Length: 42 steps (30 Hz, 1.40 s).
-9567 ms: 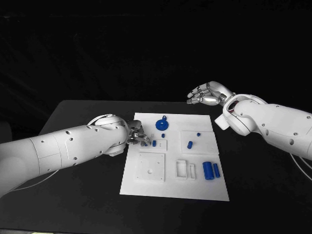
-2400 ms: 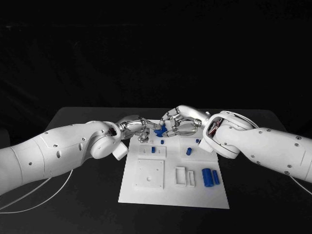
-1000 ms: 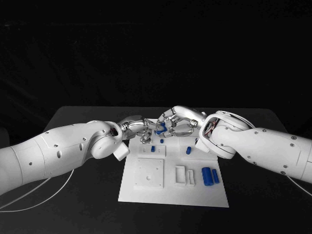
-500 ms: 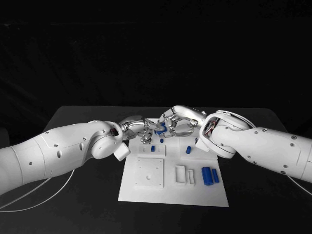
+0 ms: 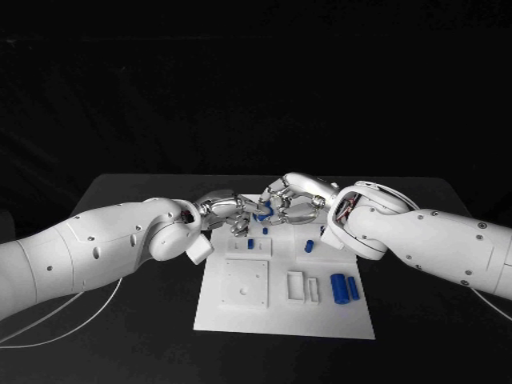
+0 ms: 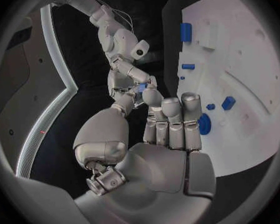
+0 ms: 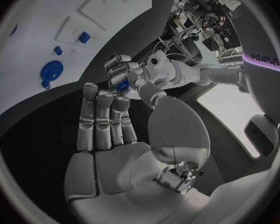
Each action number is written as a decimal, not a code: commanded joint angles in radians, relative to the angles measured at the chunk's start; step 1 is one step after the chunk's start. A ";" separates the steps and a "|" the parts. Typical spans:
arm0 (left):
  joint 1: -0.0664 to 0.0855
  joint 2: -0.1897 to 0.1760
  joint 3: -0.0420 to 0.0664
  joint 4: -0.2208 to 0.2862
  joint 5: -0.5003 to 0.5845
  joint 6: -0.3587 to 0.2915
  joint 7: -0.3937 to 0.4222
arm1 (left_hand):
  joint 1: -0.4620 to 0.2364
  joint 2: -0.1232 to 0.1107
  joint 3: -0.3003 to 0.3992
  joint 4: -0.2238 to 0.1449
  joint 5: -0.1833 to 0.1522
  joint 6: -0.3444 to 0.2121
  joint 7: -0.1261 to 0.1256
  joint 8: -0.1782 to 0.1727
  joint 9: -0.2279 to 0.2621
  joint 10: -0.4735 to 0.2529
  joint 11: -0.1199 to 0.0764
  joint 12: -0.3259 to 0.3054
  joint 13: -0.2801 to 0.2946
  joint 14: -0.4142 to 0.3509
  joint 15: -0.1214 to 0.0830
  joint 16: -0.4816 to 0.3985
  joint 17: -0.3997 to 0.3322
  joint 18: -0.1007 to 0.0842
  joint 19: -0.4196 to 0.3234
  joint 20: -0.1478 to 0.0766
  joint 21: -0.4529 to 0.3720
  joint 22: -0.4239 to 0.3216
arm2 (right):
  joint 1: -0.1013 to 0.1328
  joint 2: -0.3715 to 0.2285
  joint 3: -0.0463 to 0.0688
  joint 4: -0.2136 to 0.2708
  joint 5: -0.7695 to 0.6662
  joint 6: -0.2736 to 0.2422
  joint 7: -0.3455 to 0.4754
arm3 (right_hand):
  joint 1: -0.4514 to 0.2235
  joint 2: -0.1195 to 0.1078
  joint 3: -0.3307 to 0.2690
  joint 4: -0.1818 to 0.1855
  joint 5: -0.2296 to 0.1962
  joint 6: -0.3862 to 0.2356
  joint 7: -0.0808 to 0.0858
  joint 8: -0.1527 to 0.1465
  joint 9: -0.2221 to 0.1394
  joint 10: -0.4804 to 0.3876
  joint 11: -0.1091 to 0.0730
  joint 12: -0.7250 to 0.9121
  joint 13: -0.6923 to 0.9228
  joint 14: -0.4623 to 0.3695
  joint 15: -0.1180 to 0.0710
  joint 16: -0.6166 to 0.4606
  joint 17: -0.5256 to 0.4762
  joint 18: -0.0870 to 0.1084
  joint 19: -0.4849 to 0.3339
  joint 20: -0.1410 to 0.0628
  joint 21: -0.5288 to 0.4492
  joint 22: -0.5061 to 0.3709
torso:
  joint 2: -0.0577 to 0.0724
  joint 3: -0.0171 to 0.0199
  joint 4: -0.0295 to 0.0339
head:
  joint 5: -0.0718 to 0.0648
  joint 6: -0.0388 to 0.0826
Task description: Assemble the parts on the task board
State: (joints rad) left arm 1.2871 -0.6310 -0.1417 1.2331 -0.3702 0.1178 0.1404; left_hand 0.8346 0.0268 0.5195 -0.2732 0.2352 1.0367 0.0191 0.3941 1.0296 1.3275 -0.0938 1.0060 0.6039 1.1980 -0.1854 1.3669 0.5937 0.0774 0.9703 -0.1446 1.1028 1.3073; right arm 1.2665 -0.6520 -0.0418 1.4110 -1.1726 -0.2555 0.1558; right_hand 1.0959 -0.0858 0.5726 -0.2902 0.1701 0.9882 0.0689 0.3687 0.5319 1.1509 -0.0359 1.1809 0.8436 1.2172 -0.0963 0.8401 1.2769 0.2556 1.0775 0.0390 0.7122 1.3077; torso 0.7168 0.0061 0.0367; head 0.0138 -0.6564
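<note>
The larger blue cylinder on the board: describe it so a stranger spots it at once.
Find the white task board, then its near half on the robot's right. Two blue cylinders lie there side by side; it is the thicker, inner one.

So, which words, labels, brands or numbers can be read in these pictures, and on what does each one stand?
"sharpa": on a white curved panel at the rim of the right wrist view; it appears upside down there.
Task board: no text or number can be read on it.
Blue parts: no marking is visible on them.
</note>
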 commanded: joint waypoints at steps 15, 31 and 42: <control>0.000 0.000 0.000 0.002 0.005 0.021 -0.009 | 0.043 0.002 -0.011 0.045 -0.085 -0.050 0.016 -0.048 -0.053 -0.018 0.015 0.010 0.004 -0.011 0.001 0.001 0.004 -0.006 -0.014 -0.118 -0.010 0.012 | -0.001 0.000 0.000 -0.001 0.054 -0.028 0.006 | 0.003 0.010 0.006 -0.002 -0.005 0.083 0.002 0.012 0.058 0.005 -0.003 0.006 0.001 0.010 -0.001 0.007 0.001 0.006 0.004 -0.006 0.004 0.017 | 0.000 -0.0007 0.0003 | -0.002 -0.001; 0.000 0.000 0.000 0.002 -0.012 0.039 -0.025 | -0.013 -0.091 -0.019 0.102 -0.117 -0.073 0.030 -0.091 -0.123 -0.028 0.028 0.016 0.007 -0.016 0.013 0.002 0.006 -0.004 -0.018 -0.118 -0.013 0.012 | -0.001 -0.002 0.000 -0.004 0.055 -0.038 -0.008 | 0.003 0.010 0.006 -0.002 -0.005 0.083 0.002 0.012 0.058 0.005 -0.003 0.006 0.001 0.010 -0.001 0.007 0.001 0.006 0.004 -0.006 0.004 0.017 | 0.000 -0.0002 0.0003 | -0.004 -0.002; -0.001 -0.003 0.000 0.002 -0.018 0.056 -0.026 | -0.047 -0.135 -0.022 0.134 -0.169 -0.058 0.027 -0.091 -0.147 -0.031 0.026 0.018 0.007 -0.018 0.011 0.003 0.007 -0.001 -0.020 -0.119 -0.016 0.012 | -0.001 -0.004 0.000 -0.006 0.052 -0.040 -0.015 | 0.003 0.010 0.006 -0.002 -0.005 0.083 0.002 0.012 0.058 0.005 -0.003 0.006 0.001 0.010 -0.001 0.007 0.001 0.006 0.004 -0.006 0.004 0.017 | 0.000 0.0000 0.0000 | -0.005 -0.002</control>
State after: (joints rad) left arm 1.2870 -0.6335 -0.1416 1.2345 -0.3789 0.1450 0.1110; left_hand 0.7867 -0.0976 0.4965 -0.1455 0.0727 0.9721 0.0447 0.3051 0.8827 1.3005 -0.0697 1.0176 0.6091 1.1833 -0.1771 1.3668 0.5997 0.0775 0.9557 -0.1375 1.0916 1.3076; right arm 1.2652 -0.6554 -0.0426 1.4066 -1.1243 -0.2828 0.1486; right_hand 1.0981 -0.0842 0.5724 -0.2904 0.1694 0.9969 0.0616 0.3784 0.5319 1.1512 -0.0355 1.1809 0.8433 1.2221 -0.0977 0.8434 1.2772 0.2553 1.0773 0.0392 0.7122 1.3076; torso 0.7164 0.0058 0.0368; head 0.0091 -0.6586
